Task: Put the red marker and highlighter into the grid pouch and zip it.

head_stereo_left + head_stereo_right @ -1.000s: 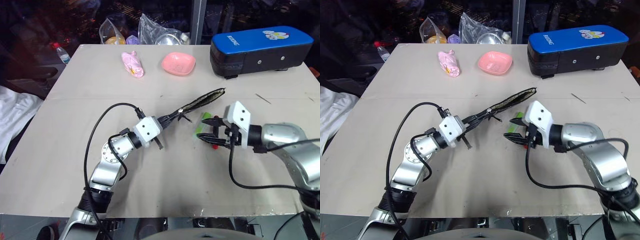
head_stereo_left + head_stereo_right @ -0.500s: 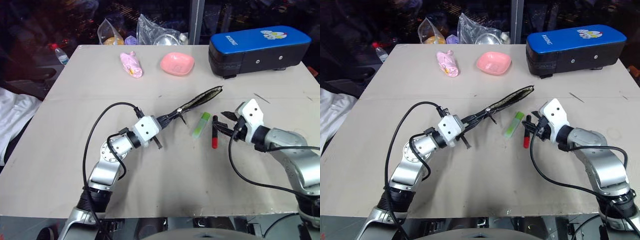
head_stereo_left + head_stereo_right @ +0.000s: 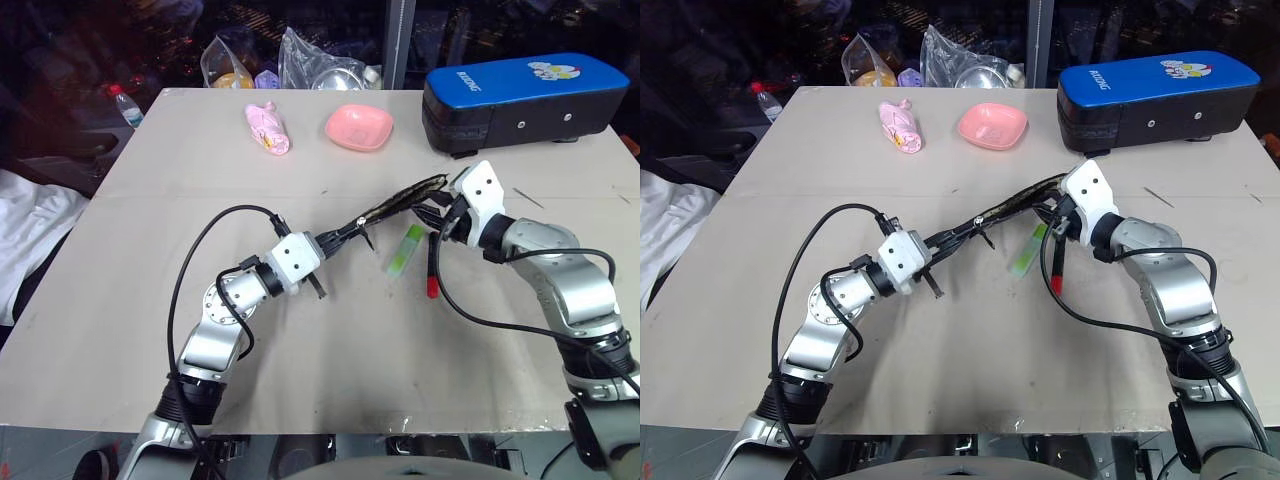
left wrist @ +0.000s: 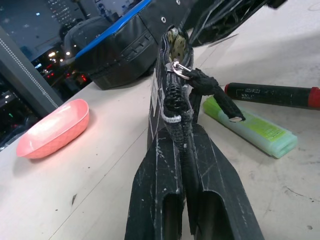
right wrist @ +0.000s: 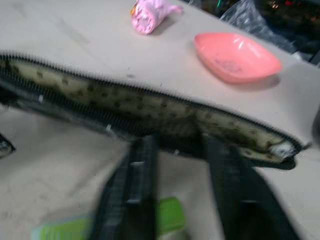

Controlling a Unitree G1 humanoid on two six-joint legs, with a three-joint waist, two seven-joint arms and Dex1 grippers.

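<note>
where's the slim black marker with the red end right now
The slim black red-ended marker lies on the table, right of the light green highlighter, below the right gripper.

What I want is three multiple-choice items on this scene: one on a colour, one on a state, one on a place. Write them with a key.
1. The bowl is: A) blue B) pink C) green.
2. The grid pouch has its zipper: A) open B) fully shut C) torn off.
3. The highlighter lies: A) inside the pouch B) in the bowl C) on the table beside the red marker.
Key: 1 B, its shell is pink; 2 A, spotted lining shows between the zipper teeth; 3 C, it lies on bare table next to the marker.
</note>
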